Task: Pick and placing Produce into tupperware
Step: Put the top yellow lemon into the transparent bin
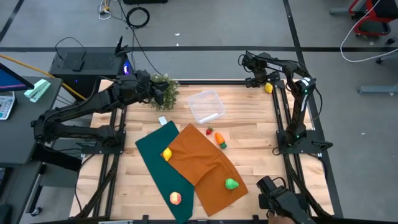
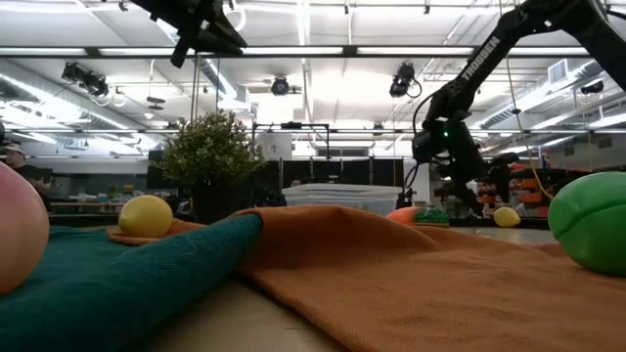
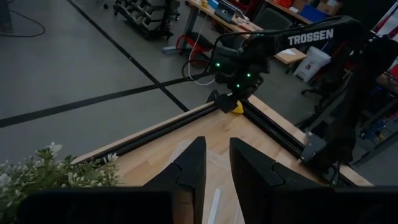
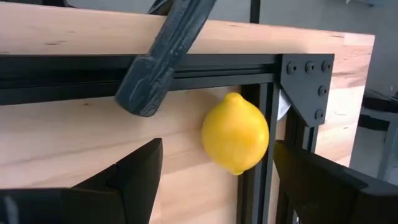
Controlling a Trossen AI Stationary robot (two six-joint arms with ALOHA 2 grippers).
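A yellow lemon (image 4: 236, 132) lies on the wooden table (image 1: 249, 134) in its far right corner, against the black frame (image 4: 186, 62). Its long axis runs roughly along the frame's side rail, its nub pointing toward the far side. The right gripper (image 4: 214, 177) reaches low over that corner, fingers spread wide on either side of the lemon, not touching it. The clear box (image 1: 206, 105) sits well apart, mid-table. The left gripper (image 3: 216, 165) hovers high beside the potted plant (image 1: 164, 91), its fingers nearly closed, holding nothing.

A robotics lab is showing here. Ceiling strip lights (image 2: 430, 49) are glowing, and cables (image 1: 137, 15) are trailing across its grey concrete floor (image 1: 205, 22).
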